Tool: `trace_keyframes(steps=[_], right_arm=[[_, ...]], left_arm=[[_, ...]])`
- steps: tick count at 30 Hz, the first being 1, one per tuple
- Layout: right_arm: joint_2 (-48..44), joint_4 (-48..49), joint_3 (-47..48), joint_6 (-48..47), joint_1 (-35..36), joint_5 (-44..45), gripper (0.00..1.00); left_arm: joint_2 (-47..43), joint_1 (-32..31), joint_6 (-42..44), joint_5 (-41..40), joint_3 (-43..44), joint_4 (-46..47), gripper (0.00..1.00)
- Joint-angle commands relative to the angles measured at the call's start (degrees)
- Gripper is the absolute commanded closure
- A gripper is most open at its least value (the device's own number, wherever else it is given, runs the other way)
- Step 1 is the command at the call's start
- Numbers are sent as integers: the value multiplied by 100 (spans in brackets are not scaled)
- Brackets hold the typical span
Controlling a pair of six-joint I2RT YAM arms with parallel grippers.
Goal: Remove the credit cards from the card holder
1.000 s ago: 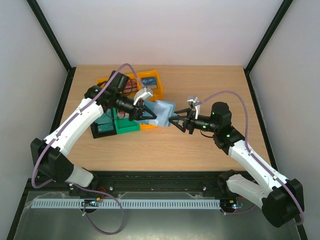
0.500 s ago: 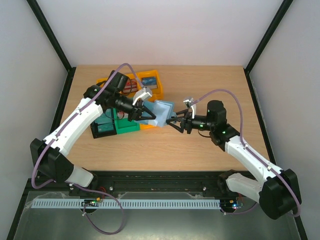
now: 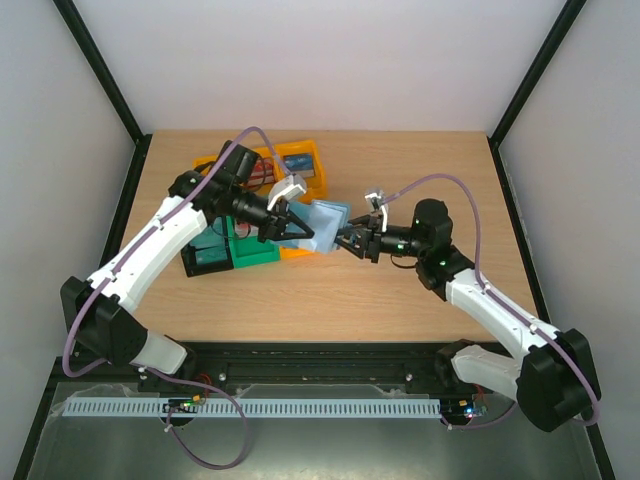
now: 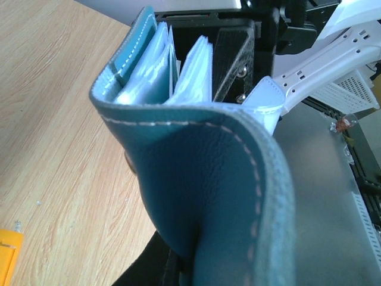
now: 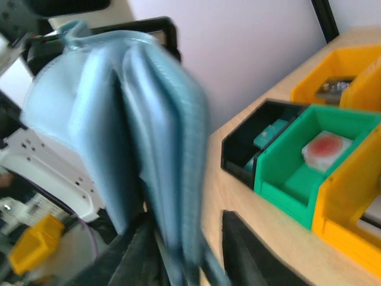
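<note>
The card holder hangs open over the middle of the table, its pale sleeves fanned. Whether any credit cards sit inside them cannot be made out. At its nine o'clock the left pincer is clamped on the teal cover, its fingers mostly hidden under the leather in the wrist view. At four o'clock the right pincer straddles the sleeve edges with jaws apart, though blur smears any contact. A green bin and an orange bin lie between nine and eleven o'clock, partly covered by the left arm.
</note>
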Motion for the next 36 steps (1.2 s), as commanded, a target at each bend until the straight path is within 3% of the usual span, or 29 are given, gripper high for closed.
trace_keyframes(steps=[1, 2, 5, 6, 8, 14, 18, 20, 29, 36], right_arm=[[79, 1299, -52, 782, 132, -145, 84], [82, 1305, -33, 802, 136, -134, 95], [-46, 723, 51, 463, 136, 337, 98], [-98, 390, 101, 313, 136, 599, 98], [-130, -478, 331, 20, 136, 1683, 98], [985, -3915, 1840, 134, 189, 6203, 98], [1386, -4876, 2412, 28, 523, 7489, 98], [1309, -4855, 2522, -11, 619, 7405, 98], [929, -4124, 2464, -152, 644, 5179, 98], [697, -3022, 2097, 48, 646, 3451, 98]], left_arm=[[29, -137, -170, -98, -16, 227, 98], [38, -145, -345, -377, -12, 380, 91], [-3, -109, -795, -1345, 19, 720, 30], [-35, -80, -884, -1624, 0, 809, 17], [-87, -10, -982, -2065, -27, 926, 2], [-135, 39, -1153, -3156, -139, 1169, 1], [-128, 33, -1174, -3233, -207, 1222, 1], [-99, 30, -1179, -3125, -219, 1211, 1], [143, -331, -1171, -3092, -279, 1237, 1], [380, -750, -1139, -3475, -86, 1191, 1]])
